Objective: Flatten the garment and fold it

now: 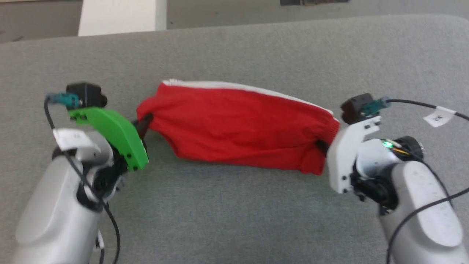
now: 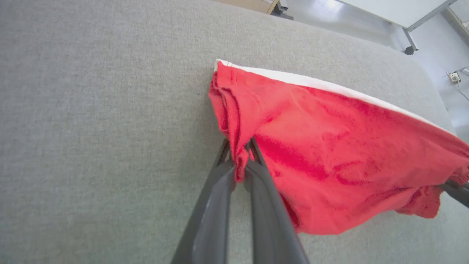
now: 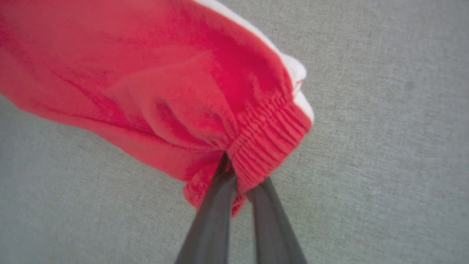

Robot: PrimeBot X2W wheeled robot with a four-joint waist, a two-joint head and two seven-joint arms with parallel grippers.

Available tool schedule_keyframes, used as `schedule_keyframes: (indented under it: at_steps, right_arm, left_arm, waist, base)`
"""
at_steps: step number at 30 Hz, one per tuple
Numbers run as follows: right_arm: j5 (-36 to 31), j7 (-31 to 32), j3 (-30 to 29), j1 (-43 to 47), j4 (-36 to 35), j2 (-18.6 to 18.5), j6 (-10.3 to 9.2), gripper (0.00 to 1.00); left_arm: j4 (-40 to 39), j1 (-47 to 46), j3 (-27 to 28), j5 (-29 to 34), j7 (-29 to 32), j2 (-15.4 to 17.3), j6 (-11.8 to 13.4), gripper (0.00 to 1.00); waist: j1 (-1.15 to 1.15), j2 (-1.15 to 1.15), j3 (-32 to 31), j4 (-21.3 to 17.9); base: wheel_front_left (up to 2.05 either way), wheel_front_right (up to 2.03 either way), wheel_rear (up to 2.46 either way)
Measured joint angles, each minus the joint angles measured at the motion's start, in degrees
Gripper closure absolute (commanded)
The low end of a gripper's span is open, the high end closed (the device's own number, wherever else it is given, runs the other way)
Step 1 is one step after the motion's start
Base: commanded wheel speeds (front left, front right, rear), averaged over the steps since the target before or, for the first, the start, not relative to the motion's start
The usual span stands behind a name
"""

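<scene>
The red shorts (image 1: 238, 124) hang stretched between my two grippers above the grey surface, with a white stripe along their far edge. My left gripper (image 1: 146, 123) is shut on the leg-end hem at the shorts' left; the left wrist view shows a pinch of red cloth (image 2: 240, 161) between its fingers (image 2: 216, 205). My right gripper (image 1: 322, 146) is shut on the gathered elastic waistband (image 3: 267, 146) at the right end. The middle of the shorts (image 2: 329, 157) sags and is wrinkled. The right gripper's finger (image 2: 456, 190) shows at the left wrist view's right edge.
A wide grey padded surface (image 1: 234, 220) lies under everything, its rounded far edge near the top of the head view. Beyond it stands a white table (image 1: 117, 16) on a pale floor (image 2: 450, 66).
</scene>
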Motion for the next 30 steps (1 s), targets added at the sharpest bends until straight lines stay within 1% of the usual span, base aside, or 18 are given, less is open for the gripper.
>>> schedule_keyframes:
  at_steps: [6,10,15,20,21,22,23,24,27,30]
  right_arm:
    - [4.6,6.4,-0.9,3.6,-3.1,-5.7,0.00,1.00]
    - [6.2,9.7,-2.7,5.3,-4.6,-7.7,0.00,1.00]
    - [6.2,12.6,-3.2,7.2,-5.3,-9.6,0.00,1.00]
    - [5.6,12.8,-2.6,9.7,-3.5,-9.7,0.00,1.00]
    - [5.3,12.4,-2.3,10.2,-2.9,-9.7,0.00,0.92]
    - [5.1,11.7,-2.2,10.6,-2.4,-9.7,0.00,0.55]
    - [4.9,10.7,-2.5,10.8,-2.2,-9.5,0.00,0.00]
    - [4.7,9.4,-2.9,11.0,-2.0,-9.3,0.00,0.00]
    - [4.5,6.5,-4.4,11.4,-2.2,-8.2,0.00,0.00]
    - [4.3,3.7,-7.1,12.5,-4.4,-6.6,0.00,0.00]
  left_arm:
    - [-7.9,10.0,-0.1,-1.4,-0.5,-0.3,2.2,1.00]
    - [-10.5,15.2,-0.4,-2.6,-0.8,-1.2,3.7,1.00]
    - [-10.9,21.2,-1.7,-4.0,-1.0,-2.7,4.6,1.00]
    - [-8.1,24.4,-3.5,-4.0,-1.5,-4.4,5.1,1.00]
    - [-7.4,24.7,-3.7,-4.1,-1.6,-4.7,5.1,1.00]
    - [-6.7,24.9,-3.9,-4.3,-1.6,-5.2,5.1,1.00]
    - [-6.5,24.9,-4.1,-4.2,-1.7,-5.4,5.1,0.22]
    - [-6.3,24.9,-4.1,-4.2,-2.0,-5.5,5.1,0.00]
    - [-6.3,24.8,-3.4,-3.9,-3.4,-5.5,5.1,0.00]
    - [-7.3,24.7,-1.6,-3.0,-6.0,-4.6,5.6,0.00]
  waist:
    - [0.00,0.00,-1.9,2.5]
    - [0.00,0.00,-3.1,3.9]
    - [0.00,0.00,-4.3,5.0]
    - [0.00,0.00,-4.9,5.0]
    - [0.00,0.00,-5.0,4.9]
    - [0.00,0.00,-5.1,4.9]
    - [0.00,0.00,-5.2,4.8]
    - [0.00,0.00,-5.3,4.8]
    - [0.00,0.00,-5.8,4.7]
    - [0.00,0.00,-6.4,4.6]
  base:
    - [0.00,0.00,0.00]
    - [0.00,0.00,0.00]
    - [0.00,0.00,0.00]
    - [0.00,0.00,0.00]
    - [0.00,0.00,0.00]
    - [0.00,0.00,0.00]
    - [0.00,0.00,0.00]
    - [0.00,0.00,0.00]
    - [0.00,0.00,0.00]
    - [0.00,0.00,0.00]
